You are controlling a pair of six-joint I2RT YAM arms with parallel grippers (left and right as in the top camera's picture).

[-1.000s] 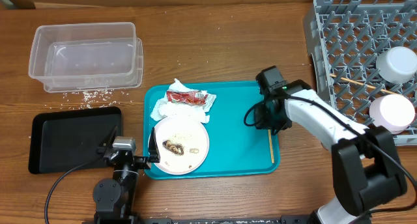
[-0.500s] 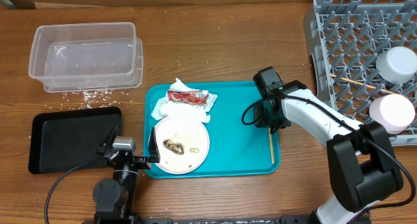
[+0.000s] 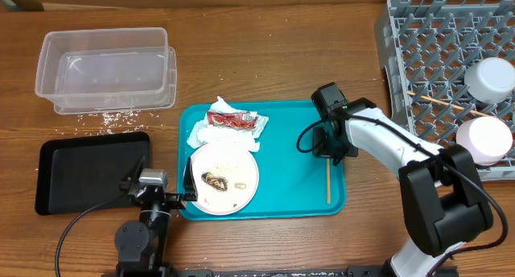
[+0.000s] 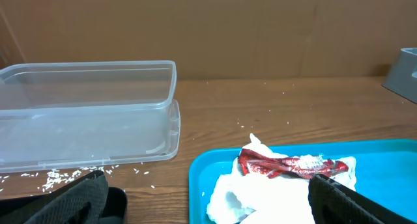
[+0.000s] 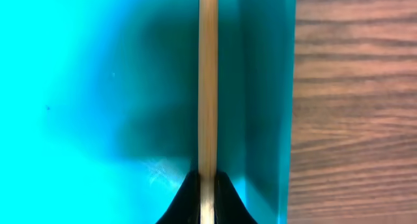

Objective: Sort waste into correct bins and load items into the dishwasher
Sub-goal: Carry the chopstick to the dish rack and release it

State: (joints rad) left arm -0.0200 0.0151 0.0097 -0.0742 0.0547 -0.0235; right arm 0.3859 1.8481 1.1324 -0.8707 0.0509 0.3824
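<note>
Right jaws pinched tight on a chopstick (image 5: 207, 74) just inside the 3 o'clock rim of the teal tray (image 5: 98, 87); left jaws spread wide, holding nothing.

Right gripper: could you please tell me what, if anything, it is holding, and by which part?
The right gripper pinches one chopstick near its middle; the rest lies along the teal tray.

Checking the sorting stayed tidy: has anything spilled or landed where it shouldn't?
Yes: white rice grains lie scattered on the wooden table beside the clear plastic rectangular tub, outside it, near the shallow black rectangular tray.
</note>
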